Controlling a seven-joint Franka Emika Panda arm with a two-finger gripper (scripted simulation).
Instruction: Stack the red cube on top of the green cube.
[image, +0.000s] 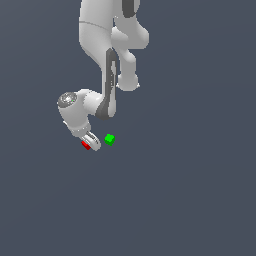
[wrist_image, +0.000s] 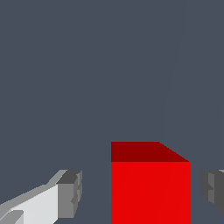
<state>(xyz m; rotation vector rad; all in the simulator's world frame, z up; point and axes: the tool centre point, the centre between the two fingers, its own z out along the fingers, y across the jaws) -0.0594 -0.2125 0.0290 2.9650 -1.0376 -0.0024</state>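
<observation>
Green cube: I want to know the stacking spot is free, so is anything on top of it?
Nothing: the green cube has a bare top. The red cube sits apart, between the open gripper fingers, partly hidden by the gripper in the exterior view.

Red cube (wrist_image: 150, 192) flat matt (untextured); arm (image: 95, 30) glossy white.

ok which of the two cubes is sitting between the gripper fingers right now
The red cube. It sits between the open gripper's fingers with gaps either side; the green cube lies apart, to the exterior view's right.
</observation>
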